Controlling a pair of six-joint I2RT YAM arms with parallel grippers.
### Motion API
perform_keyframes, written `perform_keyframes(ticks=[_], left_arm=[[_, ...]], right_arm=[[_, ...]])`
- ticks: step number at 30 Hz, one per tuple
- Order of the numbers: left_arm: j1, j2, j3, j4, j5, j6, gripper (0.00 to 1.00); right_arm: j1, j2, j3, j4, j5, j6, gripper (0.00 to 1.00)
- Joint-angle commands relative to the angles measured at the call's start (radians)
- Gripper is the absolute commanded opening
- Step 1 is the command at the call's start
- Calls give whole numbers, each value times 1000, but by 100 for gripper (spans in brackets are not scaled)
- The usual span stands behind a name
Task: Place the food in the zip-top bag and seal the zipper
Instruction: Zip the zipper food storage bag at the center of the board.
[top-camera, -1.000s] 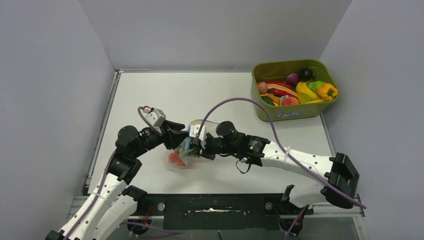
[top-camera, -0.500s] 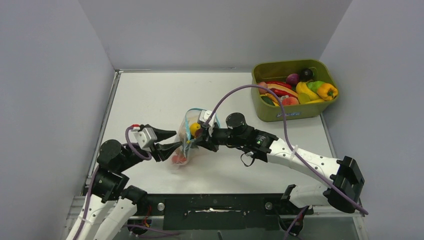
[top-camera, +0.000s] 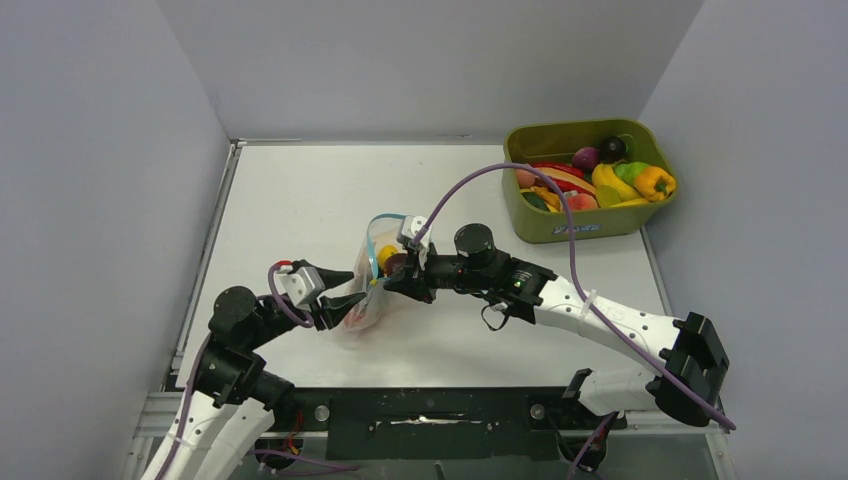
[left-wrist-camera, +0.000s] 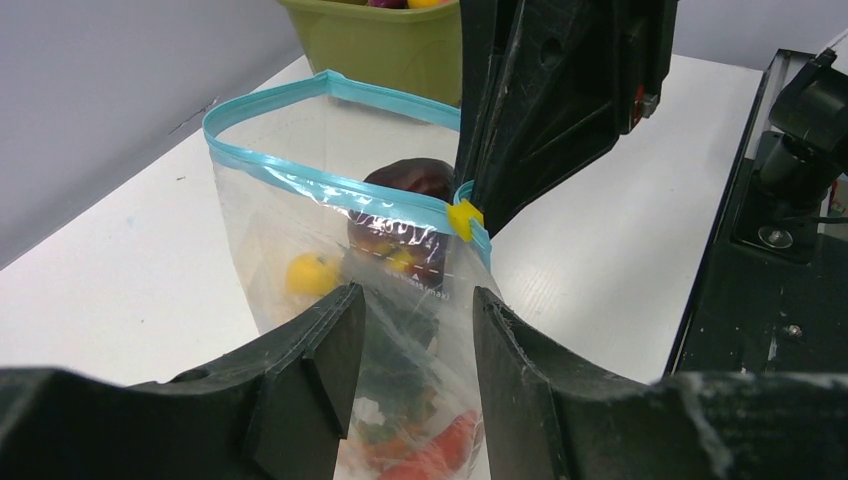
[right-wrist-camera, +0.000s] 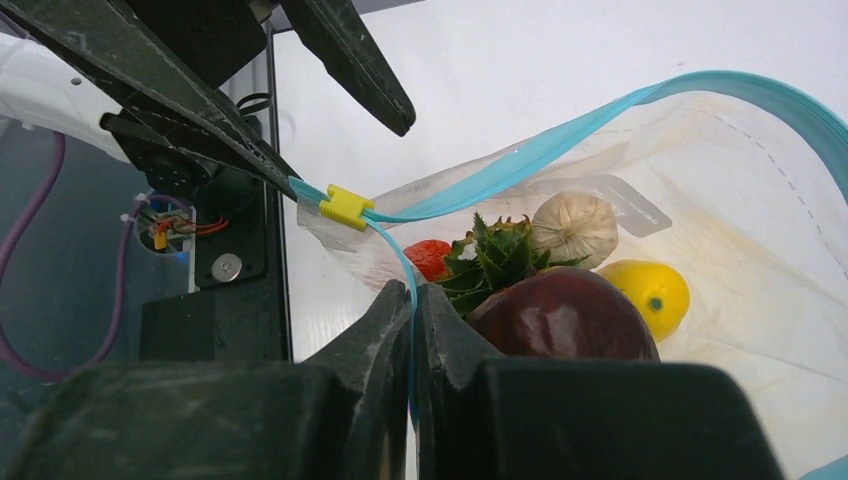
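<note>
Right jaws pinch the zipper (left-wrist-camera: 330, 185), holding the zip-top bag (left-wrist-camera: 285, 235) mouth-up; left jaws gape, just short of its wall.

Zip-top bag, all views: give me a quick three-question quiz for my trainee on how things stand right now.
1. True or false: the zipper of the zip-top bag is sealed along its whole length.
2. What is the right gripper shut on? A the zipper; B the bag's bottom corner; C nothing.
3. Fill in: the slider on the zipper is ____ in colour.
Key: 1 false, the mouth gapes open; 2 A; 3 yellow.
</note>
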Motion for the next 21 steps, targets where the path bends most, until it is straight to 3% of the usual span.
perform_keyframes(ticks=[1,14,21], left_arm=[[-4,-9,-10,78,-9,1,43],[-4,23,-52,185,21,-14,37],[-4,35,-58,219,116,-16,37]], right_arm=[[0,-37,5,94,-27,18,0],[0,-37,0,100,-32,25,0],[0,-33,-1,115,-19,36,0]])
